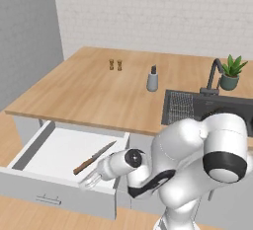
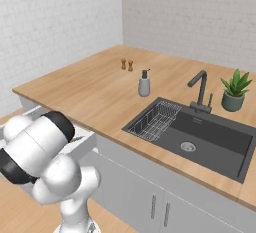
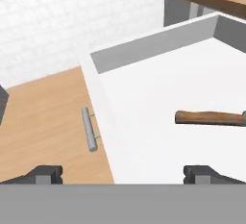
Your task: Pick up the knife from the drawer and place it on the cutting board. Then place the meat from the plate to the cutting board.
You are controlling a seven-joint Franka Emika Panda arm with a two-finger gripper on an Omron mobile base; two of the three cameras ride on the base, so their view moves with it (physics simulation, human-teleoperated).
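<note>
The drawer [image 1: 29,147] stands pulled open at the near left, with the knife [image 1: 94,158] lying flat inside. The gripper [image 1: 88,180] hovers beside it, jaws wide apart. The knife looks light, stiff and slim; its wooden handle seems the safest hold.

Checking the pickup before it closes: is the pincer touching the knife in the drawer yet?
Apart. In the hand view the pincer stands open, and bare white drawer floor separates both fingertips from the knife handle.
</note>
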